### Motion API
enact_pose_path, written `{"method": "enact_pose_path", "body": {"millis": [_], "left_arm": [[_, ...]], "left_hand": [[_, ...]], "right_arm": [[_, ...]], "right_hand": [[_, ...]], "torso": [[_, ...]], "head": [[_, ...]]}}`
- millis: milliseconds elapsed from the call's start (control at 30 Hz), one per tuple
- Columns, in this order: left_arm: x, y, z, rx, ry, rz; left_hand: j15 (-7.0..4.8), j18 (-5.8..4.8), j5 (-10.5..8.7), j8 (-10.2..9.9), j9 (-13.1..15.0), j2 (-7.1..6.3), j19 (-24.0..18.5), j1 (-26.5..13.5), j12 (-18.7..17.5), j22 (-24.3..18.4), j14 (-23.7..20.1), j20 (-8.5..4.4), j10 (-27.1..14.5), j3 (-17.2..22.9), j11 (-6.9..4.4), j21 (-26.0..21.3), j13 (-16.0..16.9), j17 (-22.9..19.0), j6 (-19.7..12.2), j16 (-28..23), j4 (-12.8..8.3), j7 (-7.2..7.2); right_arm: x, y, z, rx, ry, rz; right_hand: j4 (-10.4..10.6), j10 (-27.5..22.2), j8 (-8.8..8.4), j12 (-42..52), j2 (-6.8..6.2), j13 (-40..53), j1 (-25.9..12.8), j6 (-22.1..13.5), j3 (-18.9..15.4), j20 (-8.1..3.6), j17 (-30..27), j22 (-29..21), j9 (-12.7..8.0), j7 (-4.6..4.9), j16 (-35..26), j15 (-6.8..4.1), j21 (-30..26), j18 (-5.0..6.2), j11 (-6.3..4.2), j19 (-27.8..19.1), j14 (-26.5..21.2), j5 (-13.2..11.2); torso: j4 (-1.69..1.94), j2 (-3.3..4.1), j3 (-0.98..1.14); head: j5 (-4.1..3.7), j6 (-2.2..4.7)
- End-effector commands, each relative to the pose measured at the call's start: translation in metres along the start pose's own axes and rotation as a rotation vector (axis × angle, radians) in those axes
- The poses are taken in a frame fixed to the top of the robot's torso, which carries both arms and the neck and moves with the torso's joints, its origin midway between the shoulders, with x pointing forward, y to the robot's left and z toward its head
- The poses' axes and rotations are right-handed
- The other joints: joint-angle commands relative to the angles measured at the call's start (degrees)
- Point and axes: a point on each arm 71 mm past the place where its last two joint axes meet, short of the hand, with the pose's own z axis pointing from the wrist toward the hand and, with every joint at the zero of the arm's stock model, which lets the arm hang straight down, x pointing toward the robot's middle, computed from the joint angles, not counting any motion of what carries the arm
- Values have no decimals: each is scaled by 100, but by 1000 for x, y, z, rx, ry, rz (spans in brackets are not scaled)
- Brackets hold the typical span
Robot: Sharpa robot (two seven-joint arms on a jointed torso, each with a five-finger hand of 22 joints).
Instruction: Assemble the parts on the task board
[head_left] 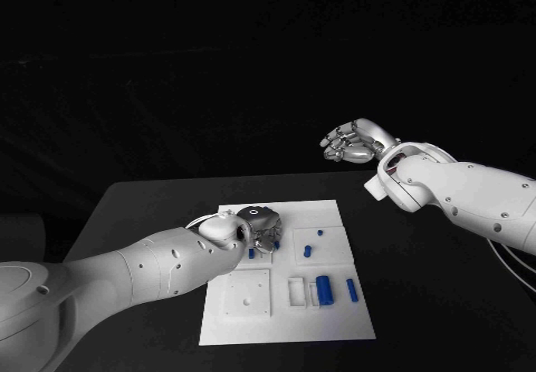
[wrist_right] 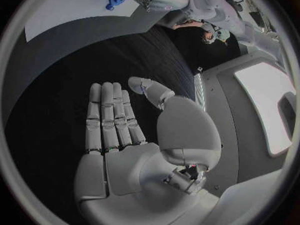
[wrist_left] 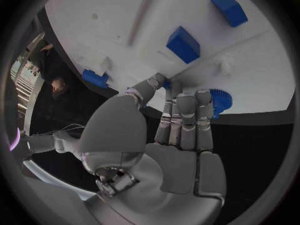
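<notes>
Left hand: the left hand (head_left: 255, 225) hangs low over the far-left part of the task board (head_left: 335, 325), fingers partly bent and side by side, nothing held between them; in the left wrist view its fingertips (wrist_left: 185, 99) reach the board's edge.
Nearest part: a blue gear (wrist_left: 220, 101) lies on the board just past those fingertips, at the board's edge and partly hidden behind them. Whether the fingers touch it I cannot tell.
Bearing: the gear sits straight ahead of the fingers, slightly to the side away from the thumb.
Other parts: a blue block (wrist_left: 183, 44) and a second blue block (wrist_left: 228, 8) lie farther in on the board; a long blue cylinder (head_left: 325, 290) lies near the board's near-right corner, long axis running near-to-far.
Right hand: the right hand (head_left: 354, 142) is raised beyond the table's far edge, well apart from the board, palm flat and fingers extended, empty.
Nearer arm: the left, by a wide margin; the next reach looks to be its own.
</notes>
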Motion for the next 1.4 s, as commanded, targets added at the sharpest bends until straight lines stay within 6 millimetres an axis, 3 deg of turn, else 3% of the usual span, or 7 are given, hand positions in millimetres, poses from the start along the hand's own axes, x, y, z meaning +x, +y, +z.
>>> {"method": "enact_pose_path", "body": {"millis": [33,167,400,833,933,1067,1400], "left_arm": [[4,-3,0,17,33,28],[3,-5,-1,43,12,23],[2,-6,-1,50,8,20],[3,-11,-1,87,8,20],[5,-12,-1,86,37,26],[6,-9,-1,75,53,33],[7,-7,0,58,63,51]], "left_hand": [[-55,140,-21,9,-17,48,12,60,344,88,-41,-162,-186,-29,-1,29,186,44,18,83,-45,21],[-72,130,-20,-45,-56,29,18,169,633,95,-44,-187,-319,18,-18,52,336,80,-67,152,-139,51],[-98,117,-20,-198,-160,-37,63,259,1302,95,-35,-227,-721,102,-42,110,645,134,-389,273,-213,-61],[-89,116,-14,-286,-258,-104,41,501,1623,90,-67,-236,-1012,283,-35,124,696,139,-648,298,-291,-151],[-46,105,-15,-230,-257,-140,-4,679,1652,92,-125,-200,-1182,524,12,114,662,140,-594,298,-285,-156],[-17,98,-17,-42,-188,-64,-59,680,1737,114,-197,-172,-1285,628,38,133,658,159,-285,337,-288,-44],[-7,103,-21,38,-158,-2,-76,572,1855,121,-229,-160,-1303,629,46,174,663,176,-155,385,-253,6]], "right_arm": [[1,1,0,-9,10,0],[1,1,0,-9,10,1],[2,1,0,-8,11,2],[1,1,0,-7,11,2],[2,1,0,-7,11,2],[2,1,0,-7,10,2],[1,1,0,-6,10,3]], "right_hand": [[6,47,32,-25,15,-10,-38,0,-17,-5,-8,10,-9,21,23,46,-34,-1,4,56,4,33],[7,50,32,-26,14,-10,-43,0,-19,-6,-9,11,-10,21,24,46,-35,-1,3,59,6,33],[8,55,32,-27,16,-10,-51,0,-21,-7,-10,14,-11,20,26,45,-38,-1,1,63,8,34],[7,59,31,-31,16,-12,-59,-1,-21,-9,-12,18,-12,20,28,44,-43,-1,0,68,9,40],[7,60,31,-32,16,-12,-60,-1,-21,-9,-13,18,-13,20,28,44,-44,-1,0,69,9,41],[8,61,31,-33,16,-12,-62,-1,-22,-9,-13,19,-13,21,29,44,-45,-1,0,70,9,41],[10,64,30,-36,13,-13,-74,-2,-27,-9,-15,22,-14,22,30,44,-49,-1,0,73,10,38]], "torso": [[0,0,-1],[-2,0,-1],[-3,2,-3],[-4,3,-2],[-5,3,-1],[1,2,0],[4,1,-5]], "head": [[4,1],[11,6],[8,15],[7,25],[4,22],[1,17],[-6,8]]}}
